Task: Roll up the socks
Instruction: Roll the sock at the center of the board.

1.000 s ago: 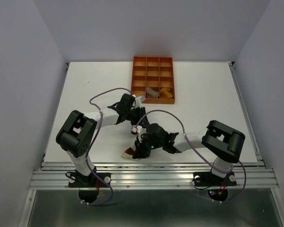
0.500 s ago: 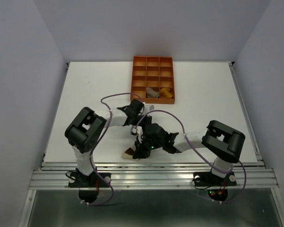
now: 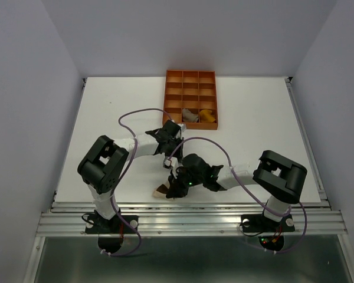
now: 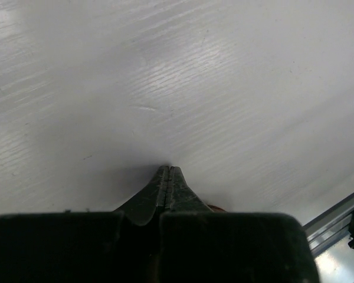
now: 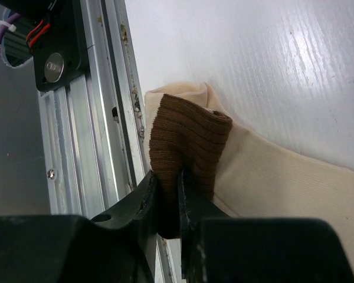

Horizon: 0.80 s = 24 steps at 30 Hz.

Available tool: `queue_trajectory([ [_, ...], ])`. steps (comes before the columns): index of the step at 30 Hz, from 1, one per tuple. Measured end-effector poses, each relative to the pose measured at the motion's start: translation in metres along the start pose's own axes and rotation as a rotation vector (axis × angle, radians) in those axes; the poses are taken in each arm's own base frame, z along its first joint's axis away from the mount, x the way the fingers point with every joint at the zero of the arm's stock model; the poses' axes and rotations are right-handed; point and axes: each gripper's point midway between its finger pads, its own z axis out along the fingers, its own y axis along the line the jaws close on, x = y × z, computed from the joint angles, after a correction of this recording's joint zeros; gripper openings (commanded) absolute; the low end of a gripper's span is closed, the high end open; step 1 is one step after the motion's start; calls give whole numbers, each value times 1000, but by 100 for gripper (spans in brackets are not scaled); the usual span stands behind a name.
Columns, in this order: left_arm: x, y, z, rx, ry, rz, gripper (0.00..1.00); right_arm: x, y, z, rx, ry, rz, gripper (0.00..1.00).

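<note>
A cream sock (image 5: 271, 177) with a brown ribbed cuff (image 5: 192, 132) lies at the table's near edge, close to the metal rail. My right gripper (image 5: 168, 174) is shut on that brown cuff, which is folded up over the cream fabric. From above, this sock (image 3: 160, 190) peeks out just left of the right gripper (image 3: 172, 190). My left gripper (image 4: 168, 168) is shut with nothing between its fingers, tips down on bare white table. It sits just behind the right wrist in the top view (image 3: 167, 159). Two more socks sit in the tray, one pale (image 3: 190, 115) and one mustard-yellow (image 3: 207, 114).
The orange gridded tray (image 3: 166, 94) stands at the back centre of the table. An aluminium rail (image 5: 88, 147) runs along the near edge right beside the held sock. Purple cables (image 3: 135, 113) loop over both arms.
The left gripper has shut and its wrist has moved a little down toward the table. The right gripper and the sock it holds have stayed still.
</note>
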Motion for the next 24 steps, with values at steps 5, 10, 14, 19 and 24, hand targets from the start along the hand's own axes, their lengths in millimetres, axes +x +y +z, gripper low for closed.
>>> queue_trajectory([
  [5, -1, 3, -1, -17, -12, -11, 0, -2, 2, -3, 10, -4, 36, 1],
  [10, -5, 6, -1, -44, -31, -67, 0, -5, 1, -7, 22, -24, 117, 1],
  [14, -13, 20, -7, -97, -60, -142, 0, 0, -3, -13, 39, -53, 198, 1],
  [19, -30, 44, -31, -157, -136, -270, 0, 5, -18, -25, 85, -109, 333, 1],
  [24, -41, 44, -58, -154, -207, -304, 12, 5, -27, -31, 102, -142, 435, 1],
])
